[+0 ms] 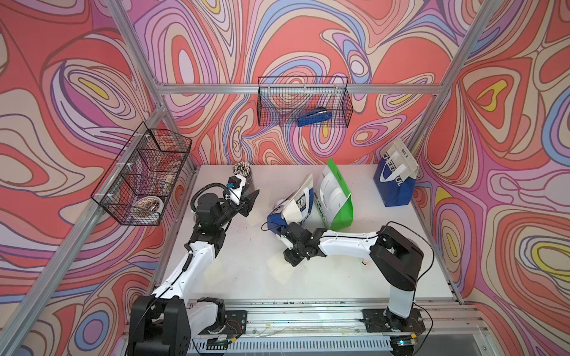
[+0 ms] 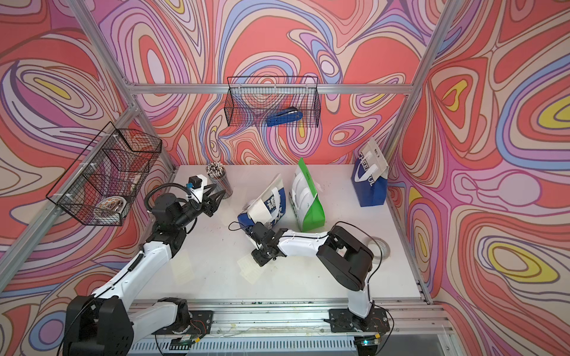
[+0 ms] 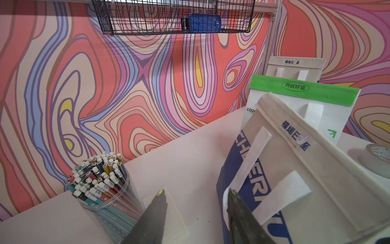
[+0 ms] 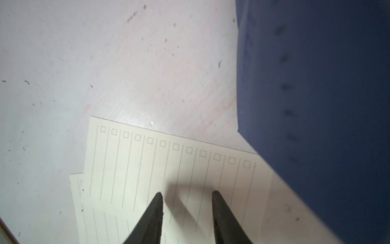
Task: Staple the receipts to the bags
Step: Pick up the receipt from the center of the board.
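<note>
right tool (image 4: 186,192) stands parted over the receipts (image 4: 147,160), left tool (image 3: 195,190) parted, empty.

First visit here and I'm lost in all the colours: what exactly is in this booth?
character bag: one, blue-white, tilted, table centre
green-white bag: one, next to it
CHEERFUL bag: one, blue-white, far right corner
receipts: at least four, white, flat on table
back basket: one, black wire, back wall
left basket: one, black wire, left wall
stapler: one, blue, in back basket
pencil cup: one, clear, far left of table
tape roll: one, pale, table's right side
table: one, white
left arm and right arm: two, white-black
left tool: open, raised near pencil cup
right tool: open, just above receipts
</note>
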Tool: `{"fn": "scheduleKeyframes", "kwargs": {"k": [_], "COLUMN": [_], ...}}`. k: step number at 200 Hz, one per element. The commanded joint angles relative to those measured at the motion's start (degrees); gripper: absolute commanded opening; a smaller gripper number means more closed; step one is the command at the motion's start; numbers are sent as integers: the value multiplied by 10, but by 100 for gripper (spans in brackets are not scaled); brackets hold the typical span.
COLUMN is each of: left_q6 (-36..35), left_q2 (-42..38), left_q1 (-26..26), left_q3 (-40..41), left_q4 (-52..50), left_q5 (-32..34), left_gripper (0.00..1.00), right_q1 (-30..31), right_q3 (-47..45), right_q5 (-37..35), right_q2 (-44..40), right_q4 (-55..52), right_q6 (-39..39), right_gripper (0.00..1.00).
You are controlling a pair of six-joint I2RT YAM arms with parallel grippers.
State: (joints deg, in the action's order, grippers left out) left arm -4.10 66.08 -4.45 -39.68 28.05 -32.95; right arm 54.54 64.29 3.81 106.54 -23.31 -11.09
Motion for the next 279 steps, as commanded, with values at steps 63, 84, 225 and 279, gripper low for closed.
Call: {"fn": "scheduleKeyframes", "kwargs": {"k": [63, 84, 225, 279], "left_q6": [32, 38, 42, 178], "left_q2": [-89, -108, -89, -107], "left_q1": [2, 1, 1, 1], "left_q3": [14, 27, 28, 33], "left_q4": [-83, -91, -105, -209], "left_q5": [61, 108, 100, 96], "left_gripper": [66, 71, 71, 66], "right_q1": [2, 2, 0, 1], "right_q3": [5, 14, -32, -86], "right_q5": [-36, -44, -68, -46], "right_q2": [-29, -20, 23, -83], "right_q4": [-51, -55, -49, 5], "right_q6": [2, -28, -60, 0], "right_gripper": [98, 98, 38, 38]}}
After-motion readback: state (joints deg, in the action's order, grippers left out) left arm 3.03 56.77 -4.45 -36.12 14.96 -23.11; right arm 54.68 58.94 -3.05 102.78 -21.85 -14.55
